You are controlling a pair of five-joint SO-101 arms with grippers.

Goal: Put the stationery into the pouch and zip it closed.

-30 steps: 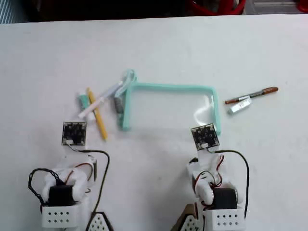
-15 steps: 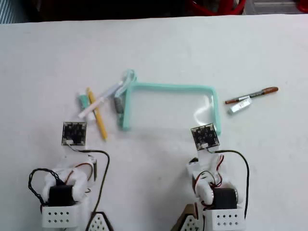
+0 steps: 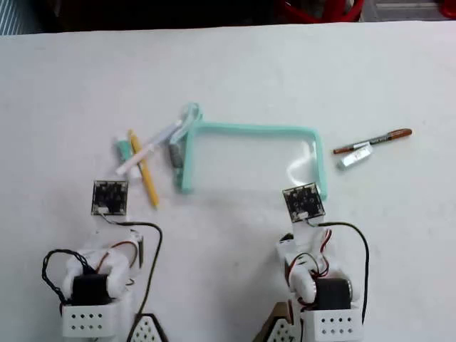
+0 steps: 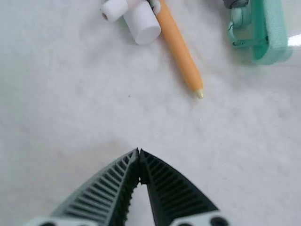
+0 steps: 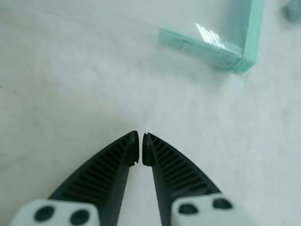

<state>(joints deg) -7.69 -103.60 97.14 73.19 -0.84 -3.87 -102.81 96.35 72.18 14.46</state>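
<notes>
Left gripper (image 4: 139, 153) is pinched shut and empty, with an orange pen (image 4: 181, 49) lying ahead. Right gripper (image 5: 140, 141), likewise closed on nothing, faces a corner of the pouch (image 5: 244, 42). The high view adds a brown pen (image 3: 374, 141) at the pouch's 3 o'clock, the orange one at 9.

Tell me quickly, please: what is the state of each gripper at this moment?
Left gripper: closed, holding nothing.
Right gripper: closed, holding nothing.

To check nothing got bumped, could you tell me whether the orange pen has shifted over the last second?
No. The orange pen still lies at the same spot and angle left of the pouch.
</notes>
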